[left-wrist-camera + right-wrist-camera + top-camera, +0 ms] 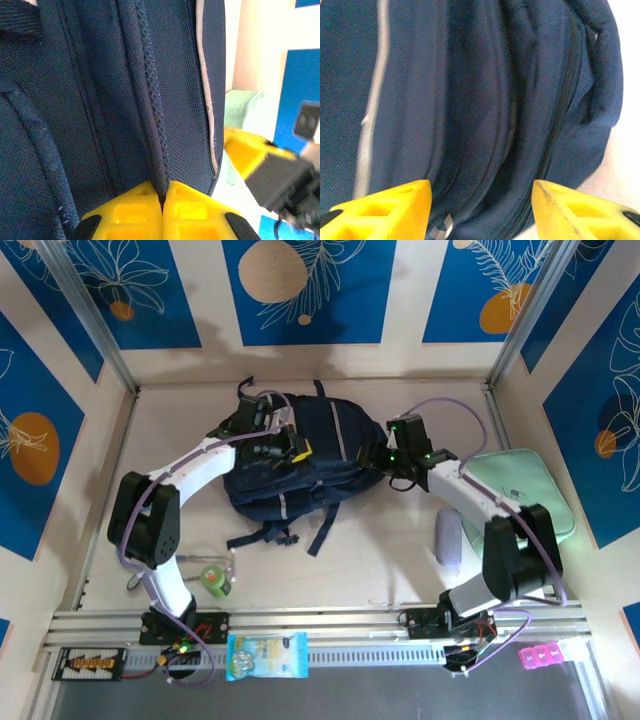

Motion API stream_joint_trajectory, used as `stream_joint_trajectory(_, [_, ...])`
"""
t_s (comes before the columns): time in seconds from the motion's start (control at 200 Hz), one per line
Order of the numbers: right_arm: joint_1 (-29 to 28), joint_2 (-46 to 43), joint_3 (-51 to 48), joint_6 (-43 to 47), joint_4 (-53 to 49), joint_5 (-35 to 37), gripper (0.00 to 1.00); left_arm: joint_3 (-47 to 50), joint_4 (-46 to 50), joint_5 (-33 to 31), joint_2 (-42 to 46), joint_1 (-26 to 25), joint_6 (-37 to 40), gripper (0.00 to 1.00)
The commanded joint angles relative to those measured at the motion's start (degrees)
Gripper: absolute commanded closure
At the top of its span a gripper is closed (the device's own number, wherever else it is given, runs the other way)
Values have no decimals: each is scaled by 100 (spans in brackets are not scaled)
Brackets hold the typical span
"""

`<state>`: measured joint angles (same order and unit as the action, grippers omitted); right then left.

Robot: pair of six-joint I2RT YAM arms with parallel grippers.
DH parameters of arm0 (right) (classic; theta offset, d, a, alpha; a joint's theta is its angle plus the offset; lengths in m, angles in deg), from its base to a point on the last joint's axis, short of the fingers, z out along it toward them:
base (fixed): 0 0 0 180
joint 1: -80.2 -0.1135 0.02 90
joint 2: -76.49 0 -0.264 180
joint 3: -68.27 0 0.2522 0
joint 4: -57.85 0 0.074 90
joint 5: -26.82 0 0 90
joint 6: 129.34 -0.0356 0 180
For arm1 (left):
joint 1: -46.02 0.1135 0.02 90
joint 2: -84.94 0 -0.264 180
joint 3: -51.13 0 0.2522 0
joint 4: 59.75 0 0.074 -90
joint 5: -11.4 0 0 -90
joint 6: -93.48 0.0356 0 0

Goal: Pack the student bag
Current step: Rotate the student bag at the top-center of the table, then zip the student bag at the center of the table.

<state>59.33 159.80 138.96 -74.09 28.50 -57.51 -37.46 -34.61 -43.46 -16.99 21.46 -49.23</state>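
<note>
Yellow fingers [131, 212] of the left hand [161, 194] are pressed together on a ridge of mesh fabric running down the bag [100, 110], pinching it. Right hand [481, 200] stands half wide over the bag's zipped side, gripping nothing; a silver zip pull [441, 231] shows just beside one finger. From above, the navy bag lies flat mid-surface [380, 560], straps toward the arms, with the left hand on its left part and the right hand at its right edge. Mint case [520, 490] lies right of the bag, partly under the right arm
</note>
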Motion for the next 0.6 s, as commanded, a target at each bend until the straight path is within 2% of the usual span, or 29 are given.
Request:
stream_joint_trajectory(0.0, [-653,-495,23,97,-1020,860,44,-110,-813,43,252,-73,-543,100])
stream_joint_trajectory(0.13, [-1657,-573,73,-334,-1226,1430,45,-78,-1012,28,202,-75,-753,100])
stream_joint_trajectory(0.275, [-2379,-262,66,-538,-474,1384,49,-49,-1107,72,189,-76,-808,100])
stream_joint_trajectory(0.445, [-2545,504,451,-567,-55,1855,59,-52,-965,74,217,-69,-719,100])
stream_joint_trajectory(0.595, [-2510,1004,714,-383,286,1964,63,-58,-902,82,238,-67,-686,100])
